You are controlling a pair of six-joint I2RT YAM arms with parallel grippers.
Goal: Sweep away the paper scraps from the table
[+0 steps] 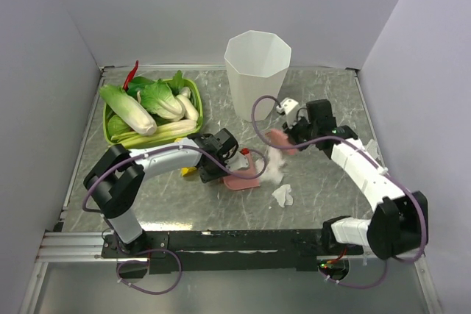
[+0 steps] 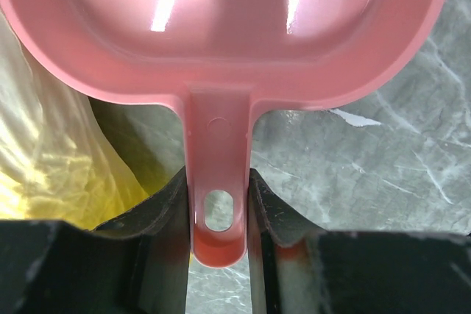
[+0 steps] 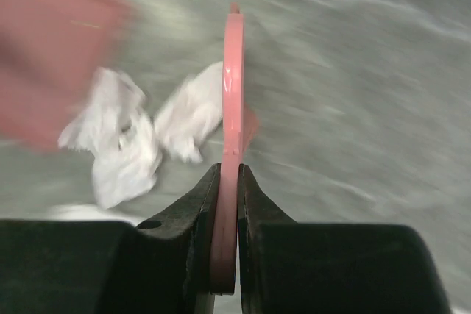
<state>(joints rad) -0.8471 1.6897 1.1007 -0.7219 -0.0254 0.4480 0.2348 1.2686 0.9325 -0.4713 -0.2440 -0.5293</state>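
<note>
The left tool [image 2: 218, 207] is clamped on the handle of the pink dustpan [image 2: 221, 27], which rests on the grey tabletop [image 1: 184, 204] near its middle. The right tool [image 3: 229, 182] is pressed together on a flat pink brush [image 3: 232, 86], held on edge just beside the paper scraps [image 3: 121, 145]; these white wads lie between the brush and the dustpan. One more paper wad [image 1: 283, 195] lies apart, nearer to the arm bases.
</note>
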